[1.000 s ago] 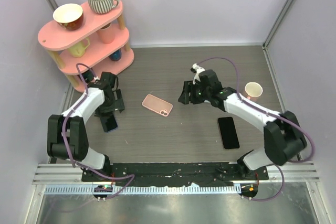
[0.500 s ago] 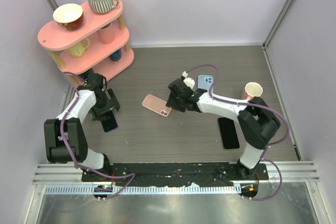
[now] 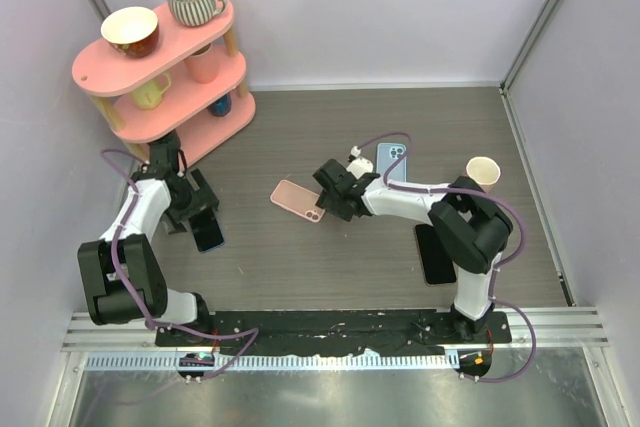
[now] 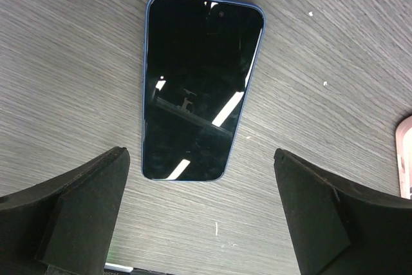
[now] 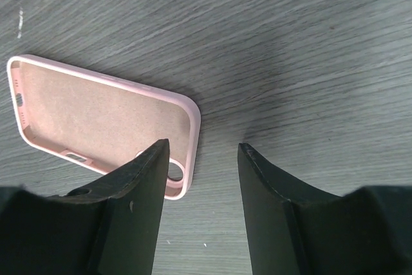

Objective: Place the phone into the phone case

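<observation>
A: So, how far had it got?

B: Hardly anywhere. The dark-screened phone with a blue rim point(image 4: 201, 88) lay face up on the grey wood-grain table point(image 4: 335, 43), straight below the left gripper point(image 4: 199, 156). Its fingers point(image 4: 77, 210) stood spread wide either side of the phone's near end, gripping nothing.

A: And the case?

B: The empty pink silicone phone case point(image 5: 103, 117) lay hollow side up, mostly to one side of the right gripper point(image 5: 204, 147). Those jaws were half parted with one end of the case showing between them. Lifting, carrying and pressing in all looked left to do.

A: Anything unclear?

B: One corner of the case, by its camera cut-out, sat behind a finger point(image 5: 138, 198) of the right gripper, and I couldn't tell whether they touched. A light blue phone point(image 3: 392, 161) lay face down behind that gripper, beyond its arm, and a black phone point(image 3: 435, 252) lay on the arm's near side. Which handset suited the case was a guess.
</observation>
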Tool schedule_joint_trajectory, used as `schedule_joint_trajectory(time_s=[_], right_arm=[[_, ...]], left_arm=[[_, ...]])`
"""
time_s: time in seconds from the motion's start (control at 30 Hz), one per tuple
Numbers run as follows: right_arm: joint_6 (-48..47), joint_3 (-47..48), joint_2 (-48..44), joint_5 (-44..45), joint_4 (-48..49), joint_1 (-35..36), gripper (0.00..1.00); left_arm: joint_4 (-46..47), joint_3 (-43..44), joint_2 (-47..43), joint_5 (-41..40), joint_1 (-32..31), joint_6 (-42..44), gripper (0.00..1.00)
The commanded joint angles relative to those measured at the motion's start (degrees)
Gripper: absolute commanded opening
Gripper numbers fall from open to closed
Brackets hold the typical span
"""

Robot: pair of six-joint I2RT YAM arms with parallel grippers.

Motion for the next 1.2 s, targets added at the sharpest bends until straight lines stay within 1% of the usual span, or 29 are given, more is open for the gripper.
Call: schedule_joint_trajectory(time_s=[0.0, 0.1, 0.17, 0.2, 0.23, 0.3, 0.33, 0.43, 0.47, 0.53, 0.57, 0.63, 0.67, 0.7, 0.77, 0.8, 0.9, 0.97, 1.0, 1.03, 1.1, 1.17], right_arm=[[0.2, 3.5, 2.8, 1.9, 0.3, 1.1, 0.52], [-1.0, 3.9, 3.6, 2.2, -0.2, 1.5, 0.51], [-3.2, 4.2, 4.1, 2.6, -0.2, 1.6, 0.47], [-4.6, 4.4, 4.9, 2.4, -0.1, 1.6, 0.43], [-9.0, 4.7, 5.4, 2.0, -0.1, 1.6, 0.35], [-13.7, 5.9, 6.2, 1.5, -0.6, 1.6, 0.30], [-18.4, 6.1, 6.5, 1.6, -1.0, 1.6, 0.25], [-26.5, 6.6, 5.6, 3.6, -1.7, 1.5, 0.16], [-32.1, 6.5, 5.2, 5.1, -1.7, 1.3, 0.15], [-37.9, 6.4, 4.4, 4.7, -0.8, 1.0, 0.12], [-44.4, 5.2, 3.1, 4.1, 0.4, 0.9, 0.11], [-51.7, 3.4, 1.2, 4.0, 3.8, 0.9, 0.08], [-55.0, 1.1, -1.2, 3.5, 5.0, 0.9, 0.08], [-61.4, 0.1, -2.4, 1.8, 7.3, 0.5, 0.08], [-66.8, -1.9, -5.2, -0.7, 8.7, 0.3, 0.08], [-70.7, -2.1, -5.9, -5.9, 8.7, 0.0, 0.08], [-78.2, -3.9, -8.3, -15.4, 9.6, -0.1, 0.09], [-79.9, -7.0, -9.5, -20.0, 13.0, -0.1, 0.10], [-81.1, -7.9, -10.8, -20.8, 16.4, 0.0, 0.09], [-82.6, -8.8, -11.2, -22.7, 17.5, 0.0, 0.09], [-83.9, -9.2, -11.2, -23.5, 17.8, 0.0, 0.09], [-86.0, -8.0, -10.3, -25.6, 15.8, 0.0, 0.10]], left_arm=[[0.8, 0.4, 1.9, -1.6, 0.3, 0.1, 1.00], [0.2, 1.0, 3.4, -1.8, 0.2, -0.7, 1.00], [0.4, 0.9, 2.8, -3.3, 0.2, -1.8, 1.00], [0.3, 1.1, 2.5, -4.4, 0.3, -2.1, 1.00], [0.2, 1.1, 2.1, -5.3, 0.2, -2.2, 1.00], [0.9, 0.8, 1.0, -4.6, 0.2, -2.1, 1.00], [1.1, 0.6, 0.8, -4.2, 0.3, -2.1, 1.00], [1.3, 0.4, 0.8, -2.7, 0.2, -1.9, 1.00], [1.5, 0.4, 1.0, -2.3, 0.2, -1.9, 1.00], [1.4, 0.4, 1.6, -1.9, 0.2, -1.6, 1.00], [1.6, 0.5, 1.9, -1.2, 0.2, -1.2, 1.00], [1.6, 1.1, 3.2, 1.7, 0.3, 0.2, 1.00], [1.8, 1.1, 3.7, 2.8, 0.2, 0.8, 1.00], [1.9, 1.1, 4.1, 4.0, 0.3, 1.6, 1.00], [1.6, 1.2, 5.7, 6.0, 0.2, 2.8, 1.00], [1.5, 1.8, 6.1, 6.2, 0.2, 3.2, 1.00], [2.0, 1.1, 6.1, 5.9, 0.2, 3.2, 1.00], [1.9, 1.1, 6.4, 5.8, 0.2, 3.5, 1.00], [1.9, 1.1, 6.5, 5.8, 0.3, 3.8, 1.00], [2.1, 1.1, 6.7, 5.6, 0.2, 3.9, 1.00], [1.6, 1.9, 7.9, 4.9, 0.2, 5.3, 1.00], [1.5, 2.5, 8.9, 3.6, 0.2, 5.7, 1.00]])
